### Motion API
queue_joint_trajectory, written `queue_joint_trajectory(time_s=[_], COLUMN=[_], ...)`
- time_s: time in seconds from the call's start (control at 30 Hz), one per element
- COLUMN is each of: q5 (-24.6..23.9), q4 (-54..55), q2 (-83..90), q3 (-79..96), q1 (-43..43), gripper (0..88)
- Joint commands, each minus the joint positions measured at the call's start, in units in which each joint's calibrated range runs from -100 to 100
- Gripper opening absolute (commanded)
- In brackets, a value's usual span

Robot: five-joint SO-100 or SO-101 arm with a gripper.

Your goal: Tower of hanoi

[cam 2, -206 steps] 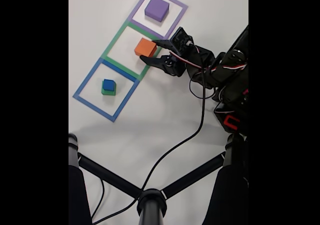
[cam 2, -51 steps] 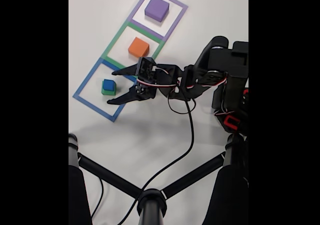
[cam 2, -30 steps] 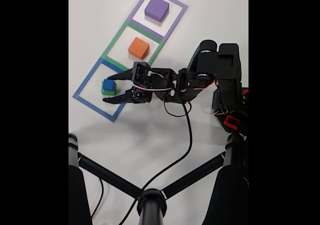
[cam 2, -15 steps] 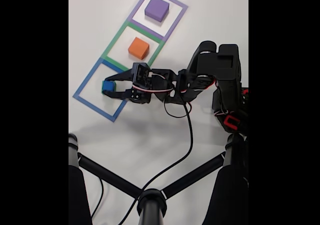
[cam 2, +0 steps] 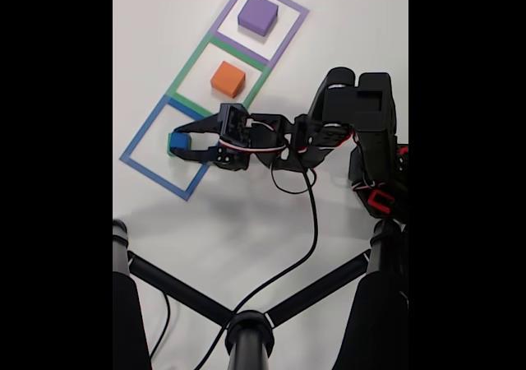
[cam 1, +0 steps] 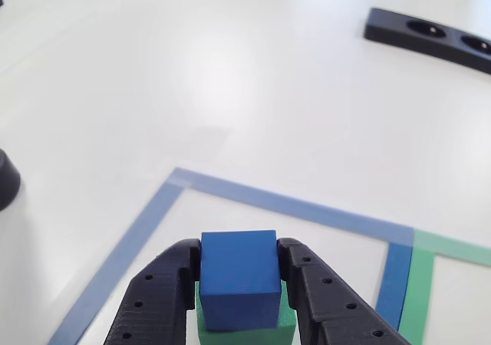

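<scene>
The gripper point(cam 1: 239, 284) is closed around the blue cube point(cam 1: 238, 274), its two black fingers point(cam 1: 163, 295) pressed against the cube's left and right faces in the other view. The cube sits on the green block point(cam 1: 244, 334), and the pair stands inside the blue tape outline point(cam 2: 141, 136), the nearest of three taped squares in the fixed view. Whether the cube has lifted clear of the green block is hard to tell; they look to be touching.

Judging by the layout, the puzzle is in its middle stretch. The purple block point(cam 2: 257, 13) lies alone in the far purple outline point(cam 2: 294, 31), and the salmon-orange block point(cam 2: 228, 79) lies alone in the middle green outline point(cam 2: 186, 72). The blocks are spread across all three squares, so rebuilding the full stack is left; the step in hand seems to be moving the blue cube off the green one.

The table point(cam 2: 246, 230) is plain white and faintly glossy. A black bar with round holes point(cam 1: 430, 35) lies at the far right in the other view. A black cable point(cam 2: 306, 222) trails from the arm, and black stand legs point(cam 2: 177, 292) cross the near edge.
</scene>
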State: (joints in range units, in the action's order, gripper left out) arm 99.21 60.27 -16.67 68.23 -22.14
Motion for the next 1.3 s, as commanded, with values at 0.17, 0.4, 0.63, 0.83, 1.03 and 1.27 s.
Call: queue_joint_trajectory(time_s=[0.17,0.4,0.63,0.83,1.03,1.27], q5=[0.79,0.79,-2.89,-6.01,-5.65,0.24], q4=[-15.31,-53.11,-97.22,-125.63,-137.45,-139.39], q2=[20.84,46.40,60.50,61.39,61.79,63.95], q3=[0.14,-6.40,-26.30,-48.56,-61.19,-62.37], q1=[1.06,2.59,6.48,8.92,13.26,23.71], gripper=[2.6,3.1,3.5,3.3,2.9,2.6])
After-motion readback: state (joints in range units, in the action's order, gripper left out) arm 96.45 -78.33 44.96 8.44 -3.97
